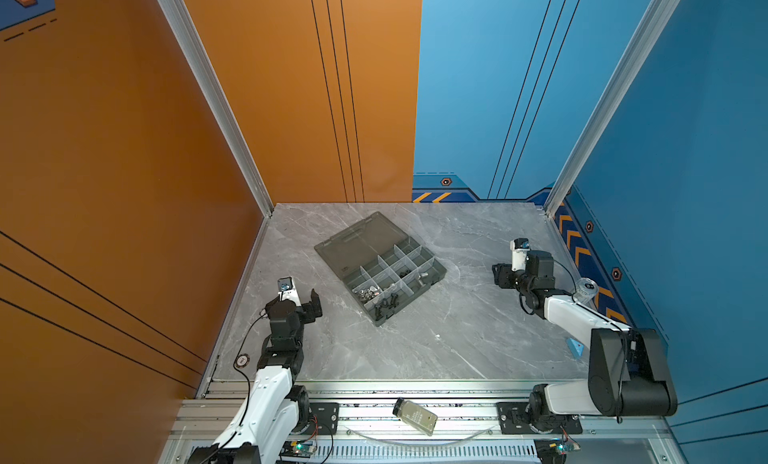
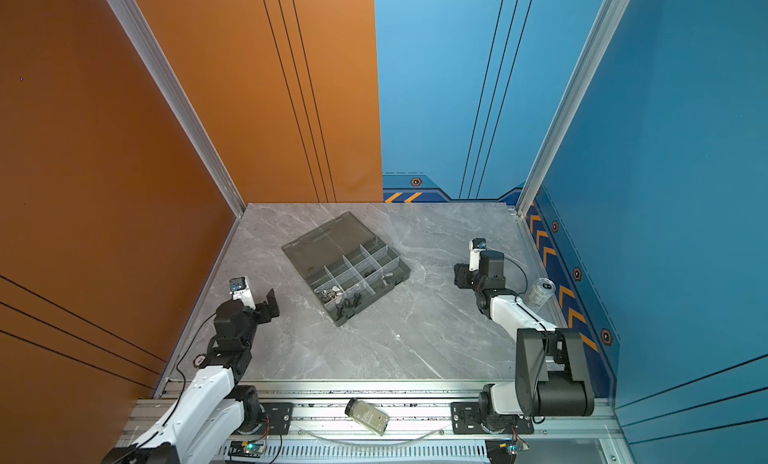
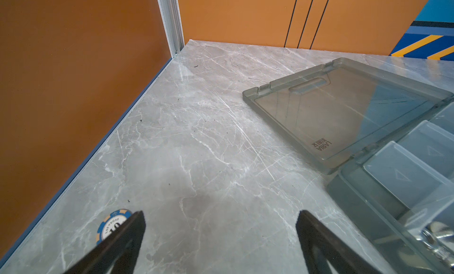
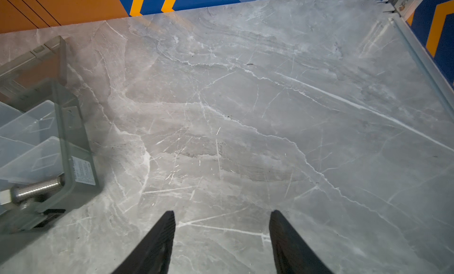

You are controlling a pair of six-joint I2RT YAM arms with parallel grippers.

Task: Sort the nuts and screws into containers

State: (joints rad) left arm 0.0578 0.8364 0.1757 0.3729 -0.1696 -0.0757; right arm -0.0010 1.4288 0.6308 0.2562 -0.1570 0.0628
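**Bottle (image 1: 415, 416) on front rail, organiser box (image 1: 419, 294) open mid-table**

In both top views: silver nuts (image 1: 368, 293), black screws (image 1: 385, 305) in its nearest cells (image 1: 360, 284). Left wrist: left gripper (image 3: 221, 216) spread wide above table (image 3: 196, 150). Right wrist: right gripper (image 4: 222, 212) parted, empty, beside the box.

A grey marble-patterned counter (image 1: 415, 345) carries a shiny silver drink can (image 2: 539, 293) upright at its right edge and a blue-and-white poker chip (image 3: 111, 223) flat near its left edge. A clear olive-labelled bottle (image 1: 415, 416) lies on the aluminium rail (image 1: 465, 414) in front.
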